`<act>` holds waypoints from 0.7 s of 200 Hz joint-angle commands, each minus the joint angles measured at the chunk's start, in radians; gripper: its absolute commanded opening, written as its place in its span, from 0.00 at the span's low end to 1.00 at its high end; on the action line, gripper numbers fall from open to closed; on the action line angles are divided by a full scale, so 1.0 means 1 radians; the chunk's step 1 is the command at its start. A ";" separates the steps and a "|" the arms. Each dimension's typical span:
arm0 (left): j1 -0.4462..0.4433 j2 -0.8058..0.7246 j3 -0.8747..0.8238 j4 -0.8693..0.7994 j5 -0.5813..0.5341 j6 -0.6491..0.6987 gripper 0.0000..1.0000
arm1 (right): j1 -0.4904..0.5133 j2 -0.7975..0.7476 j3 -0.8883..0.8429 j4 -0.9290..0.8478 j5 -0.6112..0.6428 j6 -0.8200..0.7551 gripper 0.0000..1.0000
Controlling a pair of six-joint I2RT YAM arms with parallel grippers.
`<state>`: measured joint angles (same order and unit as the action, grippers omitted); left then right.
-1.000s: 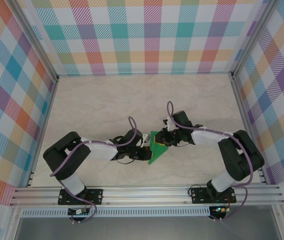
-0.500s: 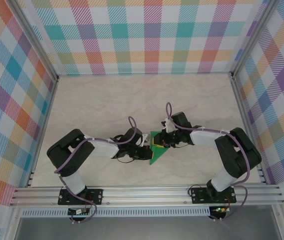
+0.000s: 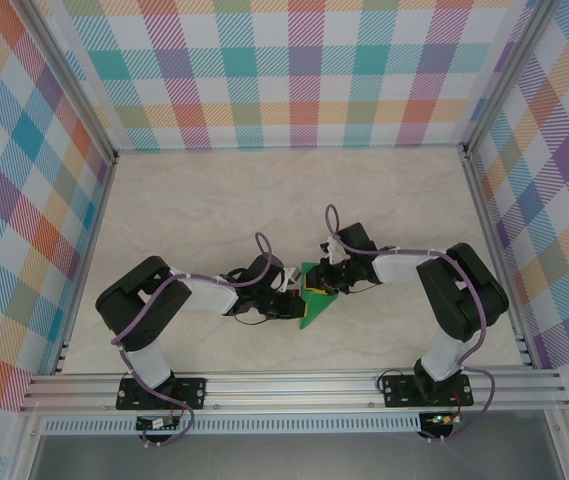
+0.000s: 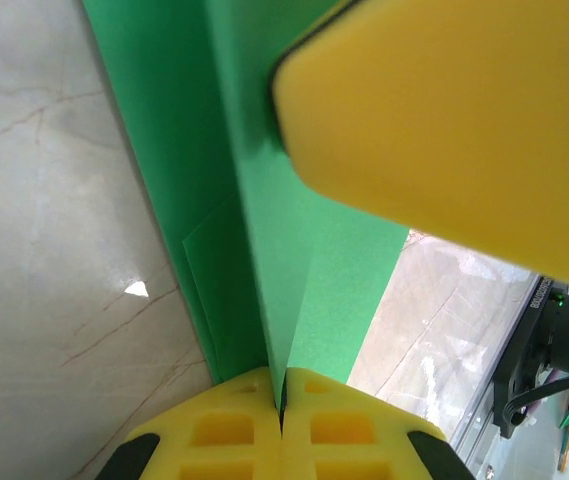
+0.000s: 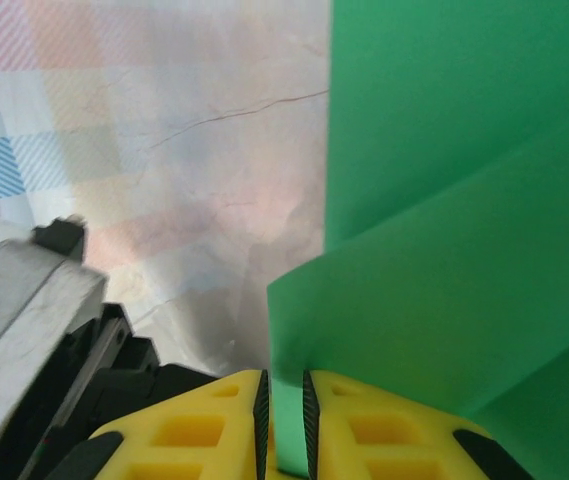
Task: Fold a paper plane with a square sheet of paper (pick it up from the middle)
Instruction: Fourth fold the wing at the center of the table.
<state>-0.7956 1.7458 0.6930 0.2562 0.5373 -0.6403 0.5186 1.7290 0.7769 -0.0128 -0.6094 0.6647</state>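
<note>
Bright, even, diffuse light; shadows faint in top view. Left wrist: yellow pad (image 4: 444, 130) upper right blurred, green paper (image 4: 274, 260) sharp, glare spot on table (image 4: 136, 289) at left.

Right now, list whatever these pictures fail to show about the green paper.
1. Top view: the folded green paper is tiny, its upper part under the left gripper and right gripper; creases unreadable.
2. Left wrist view: a close-up yellow pad covers its upper right.
3. Right wrist view: it runs off the top and right edges, outline cut off.
</note>
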 commanded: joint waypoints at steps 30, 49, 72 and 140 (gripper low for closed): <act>0.018 0.014 -0.007 -0.066 -0.012 -0.014 0.11 | -0.006 0.065 0.015 -0.004 0.025 -0.028 0.19; 0.018 0.006 -0.004 -0.065 -0.006 -0.022 0.16 | -0.006 0.087 0.025 -0.021 0.038 -0.037 0.19; 0.017 -0.013 -0.006 -0.054 -0.003 -0.040 0.20 | -0.006 0.099 0.016 -0.018 0.036 -0.044 0.18; 0.011 -0.059 -0.020 -0.027 -0.003 -0.084 0.21 | -0.006 0.112 0.005 -0.024 0.031 -0.061 0.19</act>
<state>-0.7948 1.7206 0.6918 0.2382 0.5381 -0.6991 0.5133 1.7893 0.7933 -0.0154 -0.6266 0.6373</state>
